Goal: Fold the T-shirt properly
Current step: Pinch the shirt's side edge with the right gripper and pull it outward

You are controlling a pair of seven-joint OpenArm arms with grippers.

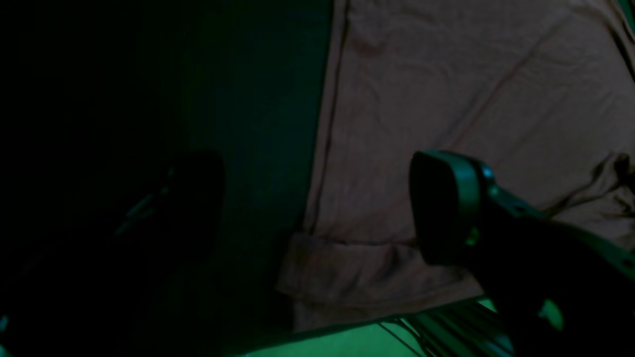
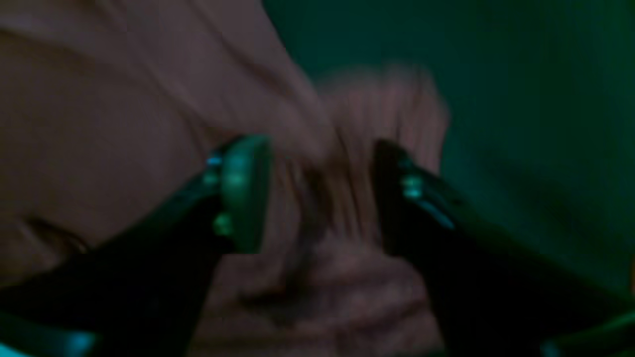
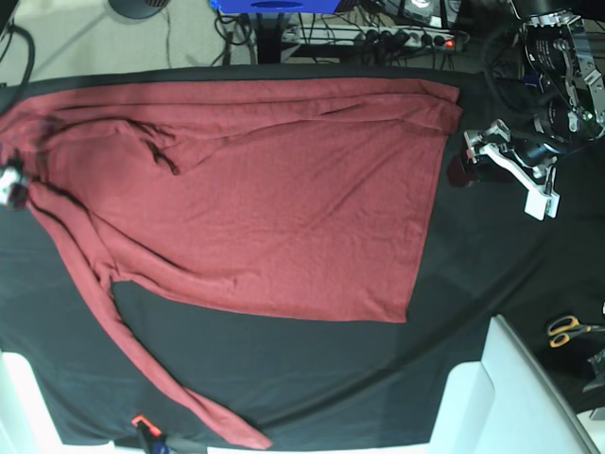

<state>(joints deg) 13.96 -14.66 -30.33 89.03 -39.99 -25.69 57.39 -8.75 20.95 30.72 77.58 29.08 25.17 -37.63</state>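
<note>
Black table cloth (image 3: 454,312) under one T-shirt (image 3: 284,208), two end effectors.

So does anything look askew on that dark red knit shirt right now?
Yes: one long sleeve trails diagonally across the black table cloth towards its front edge, and the dark red knit shirt is bunched where the right gripper sits.

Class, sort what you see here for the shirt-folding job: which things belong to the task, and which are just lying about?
Belongs to the job:
- T-shirt, spread out flat
- black table cloth under it
- left gripper
- right gripper

Just lying about:
- scissors at the table's edge
- power strip and cables behind the table
</note>
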